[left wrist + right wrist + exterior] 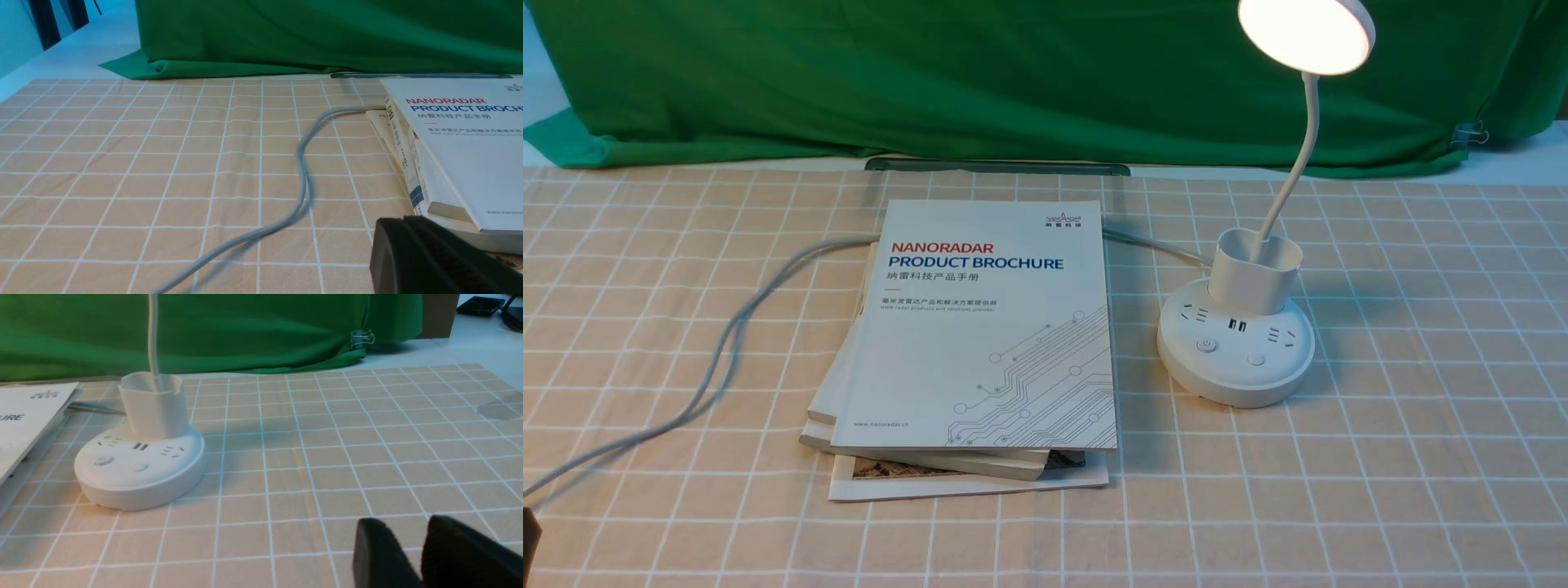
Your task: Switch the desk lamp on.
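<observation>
In the front view you see no arm, only a dark sliver at the lower left edge that can't be identified. The desk lamp (1236, 343) stands on the checked tablecloth (1421, 408) just right of the stack of brochures (980, 327); its disc head glows, cropped by the top edge. A grey cable (719, 351) runs off to the left.

In the left wrist view, you get only one dark corner of the left gripper (433, 261), well above the cloth short of the stack; its opening can't be judged. The lamp is out of view.

In the right wrist view, the right gripper (423, 555) is cut off at the bottom, two dark fingers (376, 555) narrowly parted, holding nothing, well apart from the lamp's base.
</observation>
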